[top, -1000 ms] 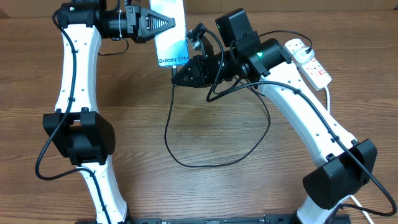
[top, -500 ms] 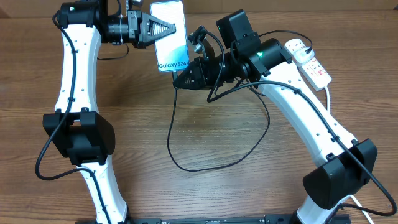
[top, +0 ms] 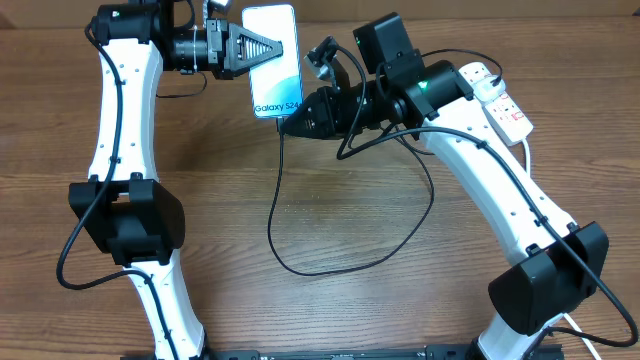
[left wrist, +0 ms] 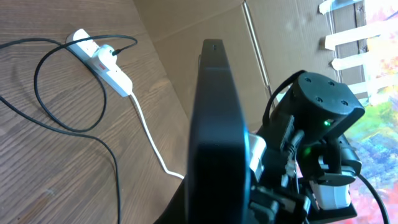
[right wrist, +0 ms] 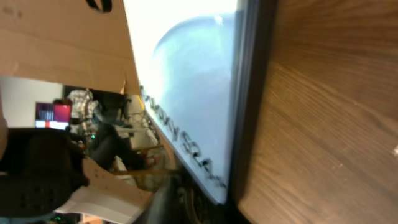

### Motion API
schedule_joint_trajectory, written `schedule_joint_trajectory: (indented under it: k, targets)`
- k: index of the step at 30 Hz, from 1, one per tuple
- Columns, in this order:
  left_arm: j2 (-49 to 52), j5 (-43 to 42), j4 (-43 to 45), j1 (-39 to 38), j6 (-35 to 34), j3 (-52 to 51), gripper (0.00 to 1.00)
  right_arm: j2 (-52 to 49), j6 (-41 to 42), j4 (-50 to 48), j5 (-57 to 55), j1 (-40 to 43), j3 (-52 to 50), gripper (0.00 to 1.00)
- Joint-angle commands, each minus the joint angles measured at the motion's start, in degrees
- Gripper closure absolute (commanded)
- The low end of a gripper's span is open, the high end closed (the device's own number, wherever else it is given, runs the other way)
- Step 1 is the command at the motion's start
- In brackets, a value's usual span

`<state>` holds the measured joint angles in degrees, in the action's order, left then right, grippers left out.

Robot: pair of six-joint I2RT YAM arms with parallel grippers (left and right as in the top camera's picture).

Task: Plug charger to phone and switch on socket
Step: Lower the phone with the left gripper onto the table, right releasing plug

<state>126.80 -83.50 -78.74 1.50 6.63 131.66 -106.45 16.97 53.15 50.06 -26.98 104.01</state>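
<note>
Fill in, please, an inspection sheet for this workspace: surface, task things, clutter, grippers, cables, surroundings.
Surface: brown wooden table.
Job's things: phone held by the left gripper, screen toward the overhead camera; socket at the table's far right.
Clutter: nothing seen.
Grippers: left gripper shut on the phone; right gripper at the phone's lower edge, jaws unreadable.
Cables: charger loops across the table and reaches the socket; white cord leaves the socket.
Surroundings: cardboard wall behind the table.
</note>
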Motion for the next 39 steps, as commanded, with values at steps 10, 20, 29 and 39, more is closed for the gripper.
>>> schedule_joint_trajectory:
  k: [10,20,29,39]
  targets:
    - [0.4,16.9,-0.4,0.6,-1.4,0.5,0.96,0.0,-0.4,4.1,-9.4,1.3,0.3,0.40]
    - [2.0,41.9,-3.1,-4.8,-4.1,0.2,0.96,0.0,6.0,12.5,-31.0,2.0,0.3,0.28]
    - [9.9,42.5,-3.8,-12.4,-6.8,0.1,0.96,0.0,8.8,17.2,-40.5,2.0,0.3,0.26]
    - [19.1,38.8,-2.1,-12.3,-4.8,0.1,0.96,0.0,11.6,19.2,-46.1,2.0,0.2,0.25]
